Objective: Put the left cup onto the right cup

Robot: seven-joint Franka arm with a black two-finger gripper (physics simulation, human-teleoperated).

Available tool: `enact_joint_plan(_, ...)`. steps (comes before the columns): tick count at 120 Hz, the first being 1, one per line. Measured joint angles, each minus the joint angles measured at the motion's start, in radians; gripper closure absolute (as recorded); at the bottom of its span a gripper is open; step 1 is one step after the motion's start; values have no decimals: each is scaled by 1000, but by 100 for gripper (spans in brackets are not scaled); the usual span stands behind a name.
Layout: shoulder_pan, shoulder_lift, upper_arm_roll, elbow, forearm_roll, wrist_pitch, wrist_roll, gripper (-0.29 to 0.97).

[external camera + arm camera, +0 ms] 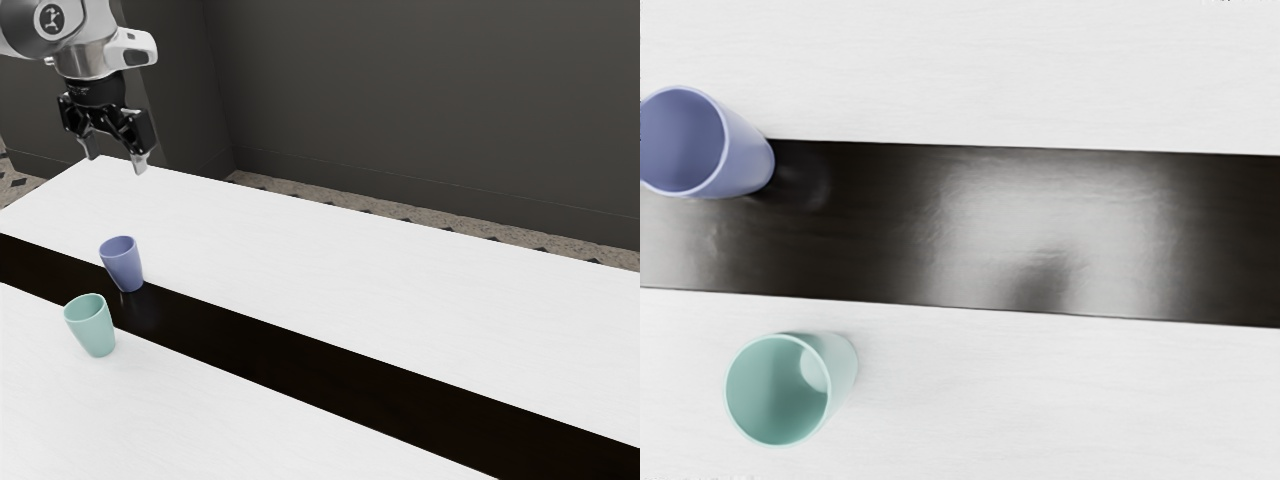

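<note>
Nothing is done yet: the hand (pixel 113 160) hangs spread and empty above the far edge of the surface (pixel 400 280). The purple cup (pixel 122 262) and the nearer teal cup (pixel 90 324) stand upright, apart, unstacked; grasping and stacking remain.

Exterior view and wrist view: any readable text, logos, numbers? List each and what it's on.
No text reads in either view.
On the arm's joint cap: a round dark emblem, too small to read as letters.
On the purple cup, the teal cup and the table: no print, label or number.
</note>
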Motion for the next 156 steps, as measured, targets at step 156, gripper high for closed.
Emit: enact_joint_plan(156,180,69,-1,-277,-20,212,-54,0)
